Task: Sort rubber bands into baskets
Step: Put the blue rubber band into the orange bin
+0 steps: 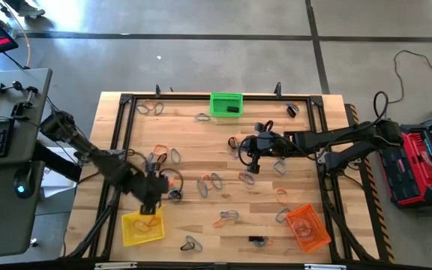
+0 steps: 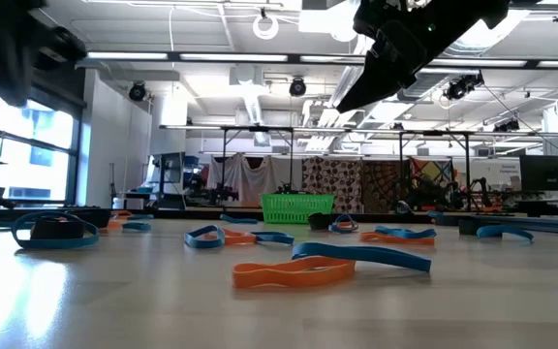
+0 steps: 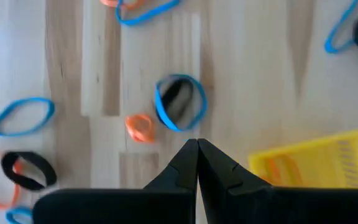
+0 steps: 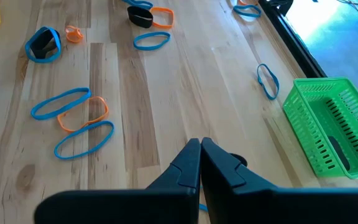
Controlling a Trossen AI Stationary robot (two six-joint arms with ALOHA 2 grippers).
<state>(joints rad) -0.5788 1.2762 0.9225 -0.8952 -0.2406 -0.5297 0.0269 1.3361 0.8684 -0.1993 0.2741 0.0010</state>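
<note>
The left gripper [image 3: 197, 144], fingers pressed together on nothing, hangs beside the yellow basket [image 3: 328, 163], near a blue band [image 3: 180, 102] and a small orange band [image 3: 140, 127]. The right gripper [image 4: 201, 144], also closed and empty, sits mid-table, the green basket [image 4: 331, 124] nearby. Bands litter the wooden table [image 1: 201, 150]; 1 orange basket [image 1: 307, 226] stands at its corner.

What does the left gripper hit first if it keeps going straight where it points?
Likely the blue rubber band straight ahead of the shut left gripper, with something dark inside the loop. A small orange band lies just off that line. Depth is uncertain.
</note>
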